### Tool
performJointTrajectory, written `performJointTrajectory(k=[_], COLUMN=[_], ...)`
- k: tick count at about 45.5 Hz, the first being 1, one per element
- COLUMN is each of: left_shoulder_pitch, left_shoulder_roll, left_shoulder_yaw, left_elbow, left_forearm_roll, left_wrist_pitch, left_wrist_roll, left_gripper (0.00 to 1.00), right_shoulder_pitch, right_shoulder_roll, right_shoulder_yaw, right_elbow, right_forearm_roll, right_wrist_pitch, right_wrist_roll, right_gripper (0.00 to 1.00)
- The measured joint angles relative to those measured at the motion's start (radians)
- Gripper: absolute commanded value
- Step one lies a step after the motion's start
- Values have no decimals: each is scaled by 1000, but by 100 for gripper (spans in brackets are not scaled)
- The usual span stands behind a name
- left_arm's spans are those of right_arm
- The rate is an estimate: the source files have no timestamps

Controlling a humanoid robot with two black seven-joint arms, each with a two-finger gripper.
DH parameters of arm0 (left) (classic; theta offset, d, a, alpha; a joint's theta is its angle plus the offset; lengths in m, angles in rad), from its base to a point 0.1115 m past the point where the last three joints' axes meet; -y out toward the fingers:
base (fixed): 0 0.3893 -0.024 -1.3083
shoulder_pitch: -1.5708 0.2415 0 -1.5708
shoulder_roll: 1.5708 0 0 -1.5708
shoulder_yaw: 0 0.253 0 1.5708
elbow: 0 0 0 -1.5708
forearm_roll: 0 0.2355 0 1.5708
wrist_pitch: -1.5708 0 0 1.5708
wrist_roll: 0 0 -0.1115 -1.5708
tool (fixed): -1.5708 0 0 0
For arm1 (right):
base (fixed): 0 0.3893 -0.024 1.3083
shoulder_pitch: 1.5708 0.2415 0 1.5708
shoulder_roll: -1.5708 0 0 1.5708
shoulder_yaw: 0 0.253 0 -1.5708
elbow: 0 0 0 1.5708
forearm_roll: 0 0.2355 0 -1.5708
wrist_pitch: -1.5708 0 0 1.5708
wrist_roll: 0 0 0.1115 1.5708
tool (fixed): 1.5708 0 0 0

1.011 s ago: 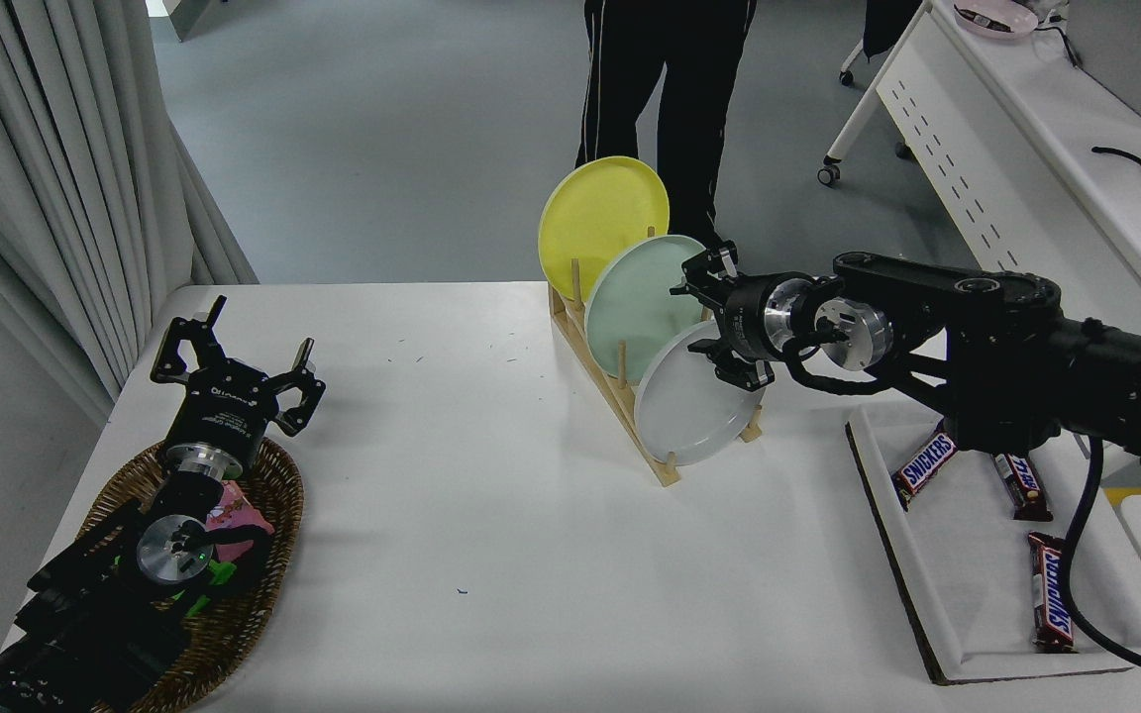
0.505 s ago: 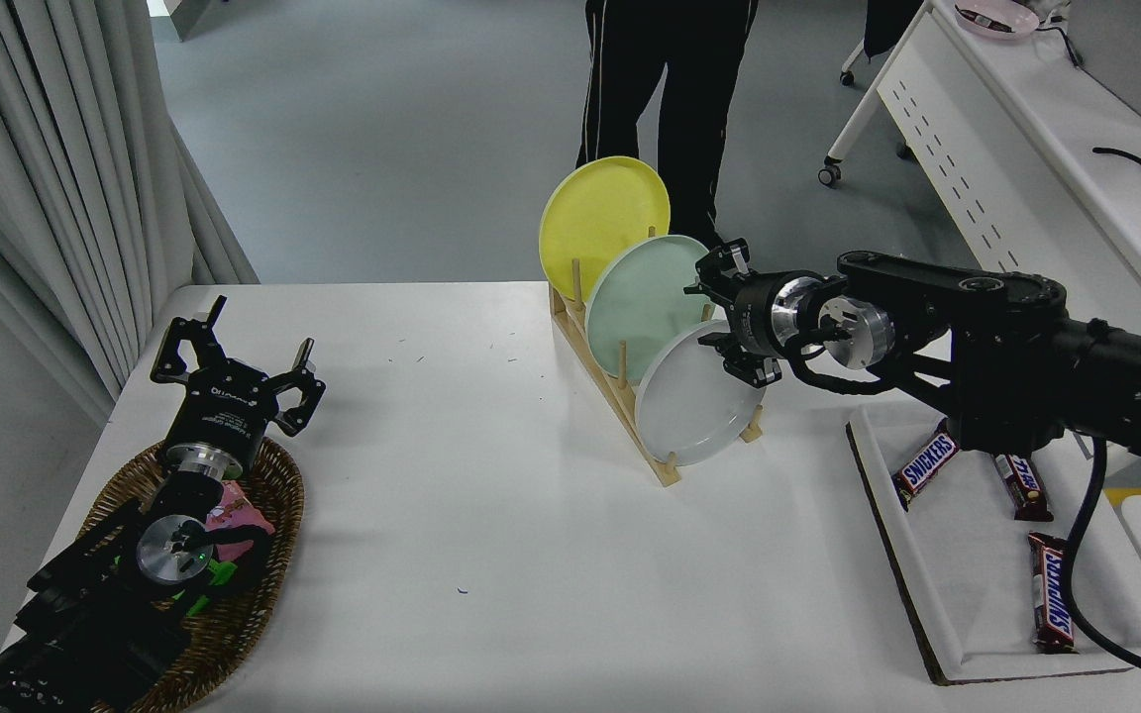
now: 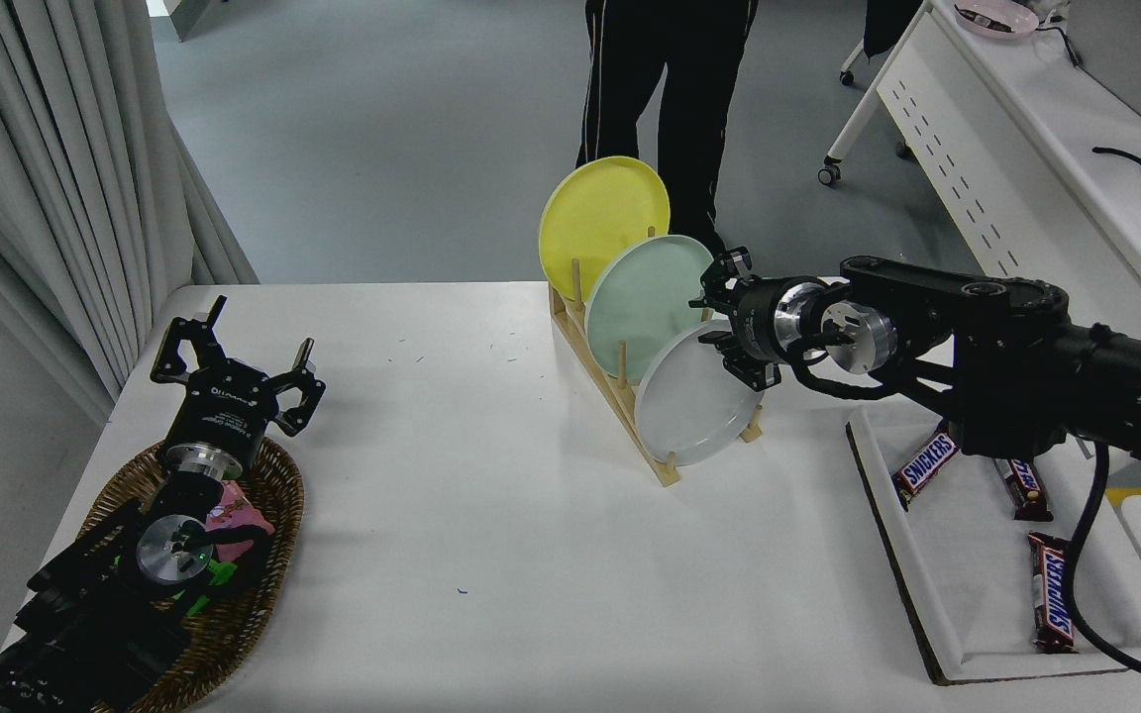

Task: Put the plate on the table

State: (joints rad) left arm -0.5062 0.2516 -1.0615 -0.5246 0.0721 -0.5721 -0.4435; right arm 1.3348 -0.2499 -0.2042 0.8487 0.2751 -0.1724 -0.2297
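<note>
The round pale grey-white plate (image 3: 694, 406) stands upright at the front of the wooden rack (image 3: 620, 396) on the white bench (image 3: 491, 495), mint green plate (image 3: 645, 302) behind. The right gripper (image 3: 724, 317) hangs at its upper rim, jaws more than half closed; the left gripper (image 3: 234, 371) rests open above a wicker basket (image 3: 263, 555).

We read "SNICKERS" on 2 candy bars (image 3: 924, 463) (image 3: 1050, 594) in the white tray (image 3: 937, 604); the left gripper (image 3: 234, 371) carries print, probably a brand, too small to read.
</note>
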Motion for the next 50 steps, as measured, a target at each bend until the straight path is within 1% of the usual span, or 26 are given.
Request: performJointTrajectory(k=[4,14,17,30,50], left_shoulder_pitch=[0,0,0,0,0], left_shoulder_roll=[0,0,0,0,0], left_shoulder_yaw=[0,0,0,0,0], left_elbow=[0,0,0,0,0], left_forearm_roll=[0,0,0,0,0], left_wrist_pitch=[0,0,0,0,0], left_wrist_roll=[0,0,0,-1,0], left_gripper=[100,100,100,100,100], right_shoulder_pitch=[-6,-16,-19,-25,-33], right_shoulder_roll=[-1,-10,-14,-28,-47], right_shoulder_yaw=[8,24,31,56,76], right_elbow=[1,7,8,12,9], right_forearm_roll=[1,2,2,2,-3], right_wrist_pitch=[0,4,6,11,15], right_wrist_roll=[0,-4,-6,-12,-19], right_gripper=[37,31,31,25,20])
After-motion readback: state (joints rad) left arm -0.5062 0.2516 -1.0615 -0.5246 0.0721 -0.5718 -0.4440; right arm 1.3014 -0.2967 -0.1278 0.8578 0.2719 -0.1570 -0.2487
